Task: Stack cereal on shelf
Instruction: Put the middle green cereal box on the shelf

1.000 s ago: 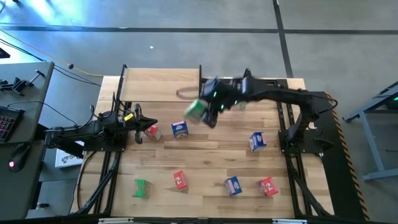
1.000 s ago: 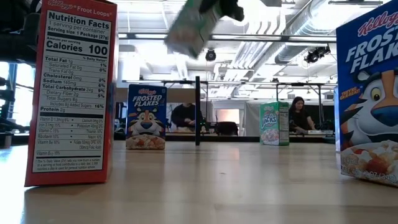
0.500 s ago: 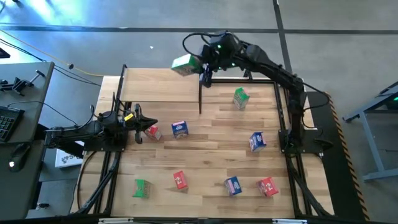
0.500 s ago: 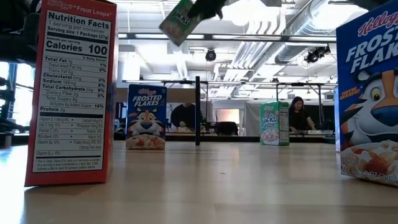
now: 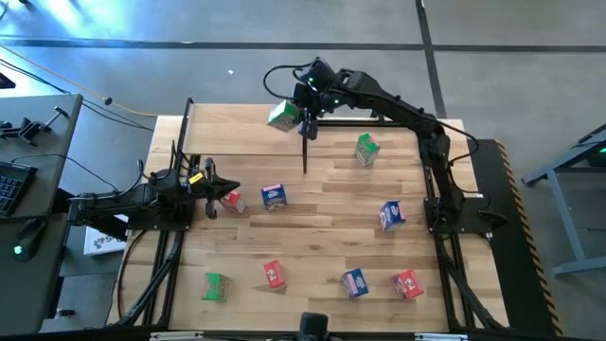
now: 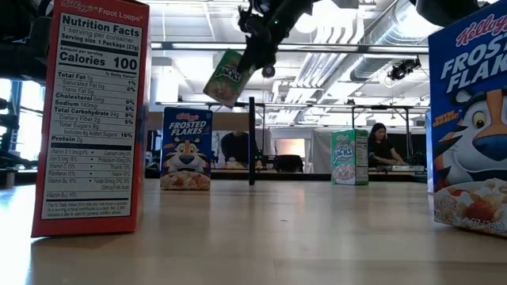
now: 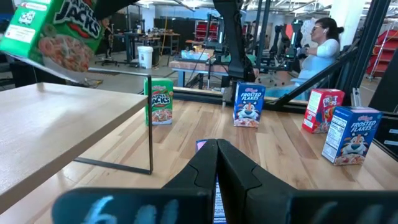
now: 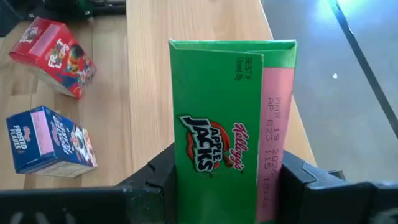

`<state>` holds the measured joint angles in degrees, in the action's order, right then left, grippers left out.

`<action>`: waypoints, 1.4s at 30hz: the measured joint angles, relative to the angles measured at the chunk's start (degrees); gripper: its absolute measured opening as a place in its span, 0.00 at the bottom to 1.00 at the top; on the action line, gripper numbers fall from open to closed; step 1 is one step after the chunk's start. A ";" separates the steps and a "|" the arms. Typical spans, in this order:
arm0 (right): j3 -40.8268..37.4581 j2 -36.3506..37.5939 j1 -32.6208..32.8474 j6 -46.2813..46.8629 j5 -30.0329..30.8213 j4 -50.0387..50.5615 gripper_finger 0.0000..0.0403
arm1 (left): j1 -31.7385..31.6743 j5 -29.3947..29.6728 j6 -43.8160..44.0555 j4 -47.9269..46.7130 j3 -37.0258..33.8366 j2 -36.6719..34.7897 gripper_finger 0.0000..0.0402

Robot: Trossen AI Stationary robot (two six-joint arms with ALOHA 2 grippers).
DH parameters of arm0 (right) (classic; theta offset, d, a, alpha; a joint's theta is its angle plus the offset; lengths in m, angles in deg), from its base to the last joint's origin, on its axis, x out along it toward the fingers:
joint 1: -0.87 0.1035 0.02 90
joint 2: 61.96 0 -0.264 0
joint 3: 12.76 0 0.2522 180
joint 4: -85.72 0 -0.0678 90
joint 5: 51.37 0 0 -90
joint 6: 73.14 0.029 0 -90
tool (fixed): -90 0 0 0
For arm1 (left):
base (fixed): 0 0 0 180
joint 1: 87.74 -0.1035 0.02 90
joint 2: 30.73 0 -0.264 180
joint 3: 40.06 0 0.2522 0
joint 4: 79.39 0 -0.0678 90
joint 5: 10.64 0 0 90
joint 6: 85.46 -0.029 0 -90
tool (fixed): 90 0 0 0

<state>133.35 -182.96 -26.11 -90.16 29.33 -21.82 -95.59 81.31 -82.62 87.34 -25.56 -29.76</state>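
- Resting at the table's left edge, the left gripper [image 5: 210,182] has its fingers pressed together on nothing; a red cereal box [image 5: 232,201] just beside it is partly hidden by them.
- Near the front, from left: a green box [image 5: 216,286], a red box [image 5: 274,274], a blue box [image 5: 354,282] and another red box [image 5: 408,283].
- A blue box [image 5: 274,196] stands mid-table, right of the partly hidden red one.
- The wooden shelf [image 5: 237,131] sits at the far left of the table; from table height only one black post [image 6: 251,141] shows.
- The right gripper [image 5: 301,106] hangs above the shelf's right end, fingers partway apart and clamped on a tilted green Apple Jacks box [image 8: 227,130], held clear of the plank. Its fingertips are hidden behind the box.
- Farther right stand another green box [image 5: 366,149] and a blue box [image 5: 391,215].
- From table height, large boxes at both edges are cut off, and a person sits far behind.
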 joint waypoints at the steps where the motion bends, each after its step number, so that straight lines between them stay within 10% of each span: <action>1: 0.00 -0.09 0.00 -0.01 0.19 0.51 0.37 | 0.00 0.01 0.00 0.02 0.00 -0.02 0.01; 17: -0.04 -0.32 1.52 -1.49 9.52 4.04 0.39 | 0.01 -0.02 -0.01 0.00 0.01 0.00 0.01; 42: -0.11 -0.85 1.64 0.46 8.38 -0.12 0.45 | 0.01 -0.02 0.00 0.00 -0.01 -0.02 0.01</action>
<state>133.24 -183.81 -24.47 -89.70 37.71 -21.94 -95.58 81.30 -82.62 87.34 -25.57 -29.78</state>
